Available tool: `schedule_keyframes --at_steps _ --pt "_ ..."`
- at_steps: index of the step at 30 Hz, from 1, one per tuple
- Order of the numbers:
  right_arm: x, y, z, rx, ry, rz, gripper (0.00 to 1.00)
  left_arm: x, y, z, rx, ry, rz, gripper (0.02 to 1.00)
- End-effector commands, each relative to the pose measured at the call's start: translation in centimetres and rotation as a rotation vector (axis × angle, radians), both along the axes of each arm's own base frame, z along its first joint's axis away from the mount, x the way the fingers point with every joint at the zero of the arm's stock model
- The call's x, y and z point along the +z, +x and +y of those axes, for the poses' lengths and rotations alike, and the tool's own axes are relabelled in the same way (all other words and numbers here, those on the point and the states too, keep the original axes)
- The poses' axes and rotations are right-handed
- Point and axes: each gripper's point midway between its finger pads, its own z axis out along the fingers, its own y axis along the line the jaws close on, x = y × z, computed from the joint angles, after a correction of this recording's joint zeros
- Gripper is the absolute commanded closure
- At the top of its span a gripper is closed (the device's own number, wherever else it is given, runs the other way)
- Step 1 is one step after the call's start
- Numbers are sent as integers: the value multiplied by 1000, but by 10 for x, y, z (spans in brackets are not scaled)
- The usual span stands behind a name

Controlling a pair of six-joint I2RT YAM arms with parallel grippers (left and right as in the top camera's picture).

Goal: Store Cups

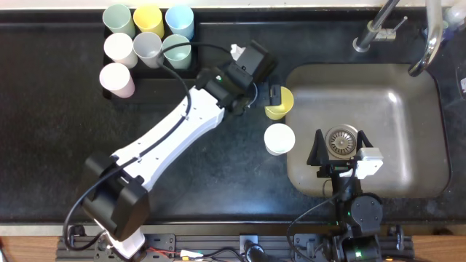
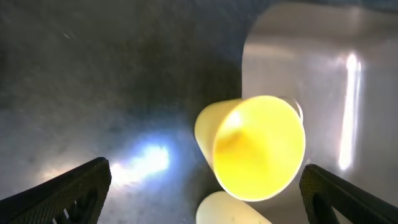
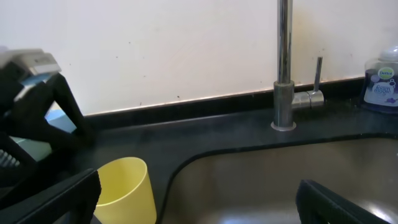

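The surface [image 1: 58, 124] is black with fine pale speckles, the sink [image 1: 408, 131] at 3 o'clock is dull silver-grey, and the left arm [image 1: 178, 124] is white with black joints. At the sink's rim sits a bright yellow cup [image 1: 279, 103], with a cream-white cup [image 1: 279, 139] at its 6 o'clock. The group at 11 o'clock holds a pale green cup [image 1: 117, 18], a second yellow cup [image 1: 148, 20], a light blue cup [image 1: 179, 20], a white cup [image 1: 119, 47], a pale grey cup [image 1: 148, 45], a mint cup [image 1: 176, 49] and a pink cup [image 1: 116, 78].

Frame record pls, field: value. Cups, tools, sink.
cup group: seven, far-left counter
yellow cup: upright on counter, beside sink left rim
white cup: on counter next to yellow cup, nearer arm bases
left tool: open, at yellow cup, not closed on it
right tool: open, empty, over sink
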Motion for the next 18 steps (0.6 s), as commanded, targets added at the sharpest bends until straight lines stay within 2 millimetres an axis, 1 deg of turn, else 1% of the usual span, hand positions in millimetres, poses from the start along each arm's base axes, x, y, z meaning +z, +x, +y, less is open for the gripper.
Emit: schedule_keyframes --at_steps 1,8,18 --pt "-4 0 0 0 4 1 5 -14 -7 -14 -18 -25 58 18" --pt "-4 0 0 0 4 1 3 -28 -13 -11 -19 6 103 18" --pt "-4 0 0 0 4 1 5 -50 -13 -11 0 29 143 18"
